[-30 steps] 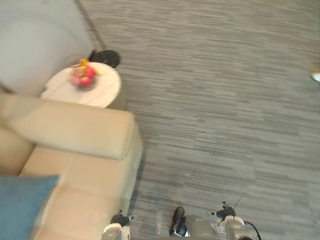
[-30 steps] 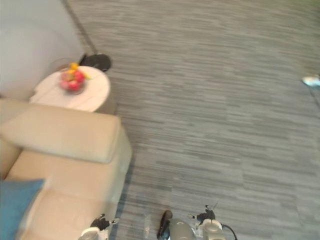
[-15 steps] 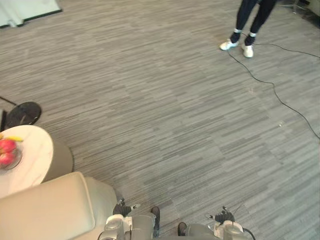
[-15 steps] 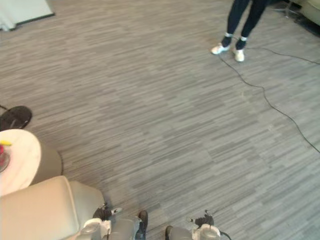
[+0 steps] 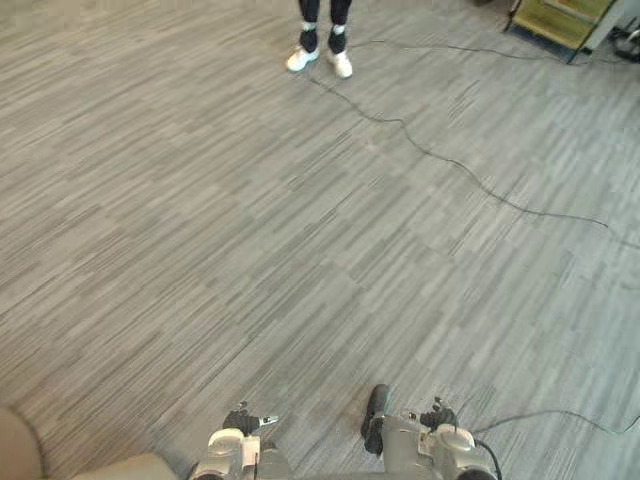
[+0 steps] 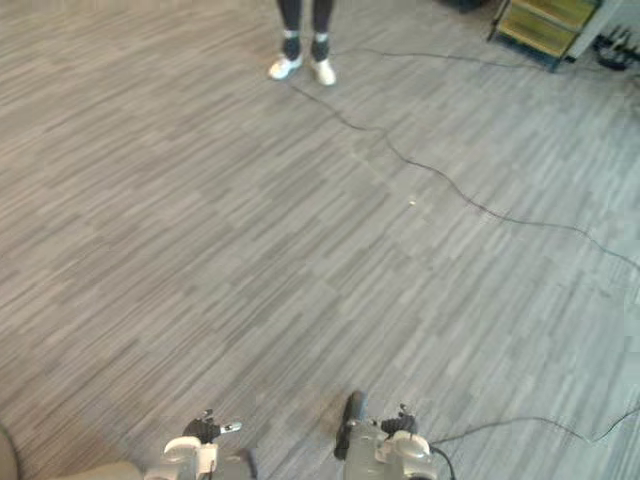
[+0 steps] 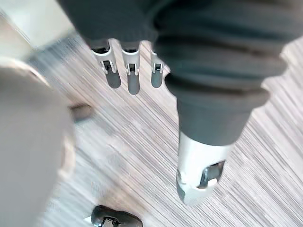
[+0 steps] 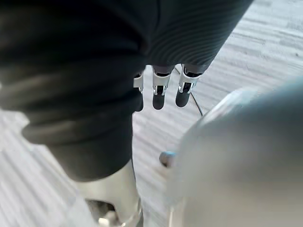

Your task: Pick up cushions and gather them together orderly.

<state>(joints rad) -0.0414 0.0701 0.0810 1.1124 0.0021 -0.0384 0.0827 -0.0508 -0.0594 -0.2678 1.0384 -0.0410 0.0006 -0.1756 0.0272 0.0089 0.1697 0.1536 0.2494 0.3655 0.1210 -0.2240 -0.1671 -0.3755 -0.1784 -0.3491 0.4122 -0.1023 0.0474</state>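
Observation:
My left hand (image 7: 134, 80) hangs at my side above the grey striped floor, its fingers straight and its thumb (image 7: 196, 175) apart, with nothing in it. My right hand (image 8: 160, 92) also hangs down over the floor with straight fingers and holds nothing. A beige sofa corner (image 5: 15, 442) shows at the lower left edge of the left eye view.
A person in dark trousers and white shoes (image 5: 320, 55) stands at the far side of the floor. A thin black cable (image 5: 450, 165) runs from there across the floor to the right. A yellow-green rack (image 5: 565, 20) stands at the far right.
The camera has swung to the right: the sofa and the round side table with fruit have slid out at the left, and the person now stands at the top centre.

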